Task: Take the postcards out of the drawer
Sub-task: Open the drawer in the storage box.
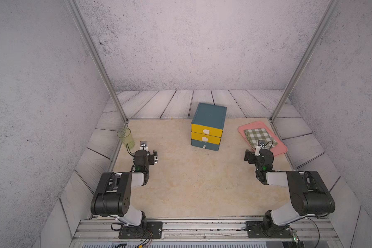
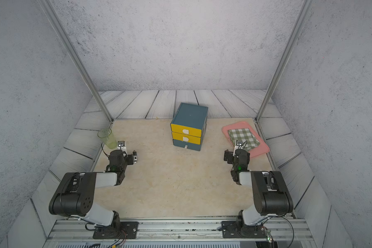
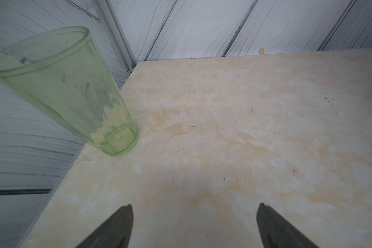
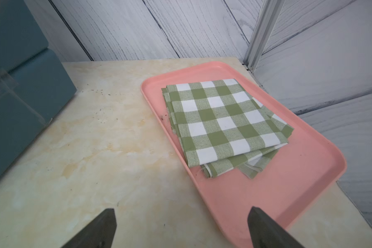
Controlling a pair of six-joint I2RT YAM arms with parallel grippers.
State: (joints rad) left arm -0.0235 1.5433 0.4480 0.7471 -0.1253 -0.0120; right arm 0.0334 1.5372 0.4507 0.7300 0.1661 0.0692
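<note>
The drawer unit (image 1: 207,126) is a teal box at the back middle of the table, seen in both top views. Its two yellow drawers and the teal bottom drawer are all shut. The postcards are hidden. My left gripper (image 1: 145,157) hangs open over the left side of the table, and in the left wrist view its fingertips (image 3: 129,207) stand wide apart over bare tabletop. My right gripper (image 1: 257,156) is open at the right, with nothing between its jaws in the right wrist view (image 4: 182,209). The unit's teal side (image 4: 19,96) shows at the left of that view.
A clear green cup (image 1: 125,137) stands upright near the table's left edge, just behind my left gripper. A pink tray (image 1: 281,150) at the right holds a folded green-checked cloth (image 1: 259,136). One right fingertip hangs over the tray's near rim (image 4: 223,225). Metal posts rise at both back corners.
</note>
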